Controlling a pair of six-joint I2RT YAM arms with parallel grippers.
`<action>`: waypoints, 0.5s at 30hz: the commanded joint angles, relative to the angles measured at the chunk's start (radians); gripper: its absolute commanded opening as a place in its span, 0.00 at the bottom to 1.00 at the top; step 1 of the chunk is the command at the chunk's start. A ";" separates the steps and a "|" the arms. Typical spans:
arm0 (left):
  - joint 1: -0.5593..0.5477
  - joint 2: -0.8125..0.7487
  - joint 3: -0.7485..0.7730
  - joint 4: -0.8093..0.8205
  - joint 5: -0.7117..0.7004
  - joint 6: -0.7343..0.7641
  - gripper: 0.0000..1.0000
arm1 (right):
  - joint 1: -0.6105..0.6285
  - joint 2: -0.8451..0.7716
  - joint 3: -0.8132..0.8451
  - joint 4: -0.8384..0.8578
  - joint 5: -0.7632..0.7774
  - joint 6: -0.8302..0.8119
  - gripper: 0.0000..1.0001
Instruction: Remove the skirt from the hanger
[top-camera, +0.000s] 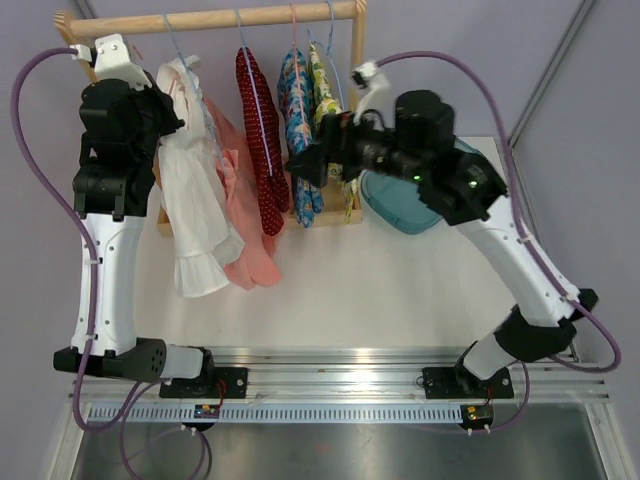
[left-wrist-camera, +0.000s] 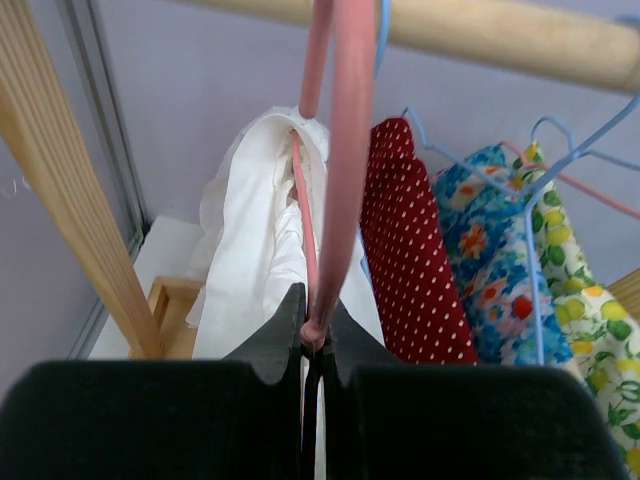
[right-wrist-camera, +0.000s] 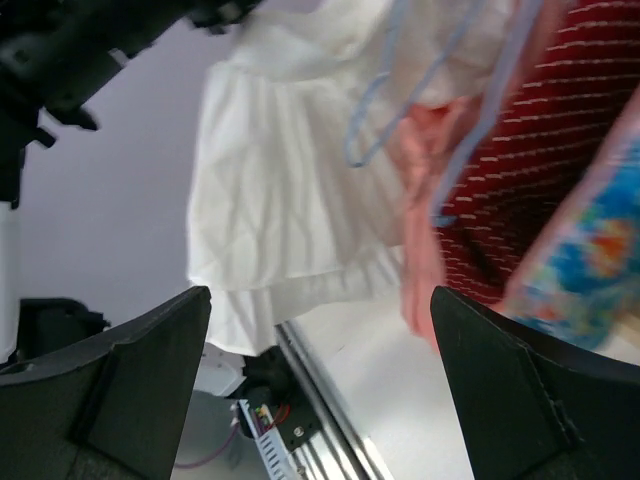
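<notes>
A white tiered skirt (top-camera: 197, 215) hangs on a pink hanger (left-wrist-camera: 340, 180) at the left end of the wooden rack rail (top-camera: 260, 17). My left gripper (top-camera: 165, 112) is up by the rail, shut on the pink hanger's wire (left-wrist-camera: 315, 335), with the skirt (left-wrist-camera: 250, 250) draped just beyond its fingers. My right gripper (top-camera: 305, 165) is open and empty, level with the hanging clothes to the right of the skirt. In the right wrist view its jaws stand wide apart (right-wrist-camera: 320, 370), pointing at the skirt's lower tiers (right-wrist-camera: 290, 220).
A pink garment (top-camera: 250, 255) hangs beside the skirt, then a red polka-dot one (top-camera: 262, 150), a blue floral one (top-camera: 298, 110) and a lemon-print one (top-camera: 322, 85). A teal basin (top-camera: 400, 205) lies behind my right arm. The rack's wooden post (left-wrist-camera: 60, 200) stands close on the left.
</notes>
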 joint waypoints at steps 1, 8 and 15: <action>-0.033 -0.082 -0.074 0.079 -0.096 -0.035 0.00 | 0.203 0.141 0.174 -0.161 0.146 -0.068 0.99; -0.079 -0.093 -0.079 -0.008 -0.156 -0.091 0.00 | 0.390 0.345 0.331 -0.120 0.151 0.020 0.98; -0.114 -0.118 -0.122 -0.030 -0.208 -0.090 0.00 | 0.451 0.449 0.431 -0.140 0.183 0.039 0.98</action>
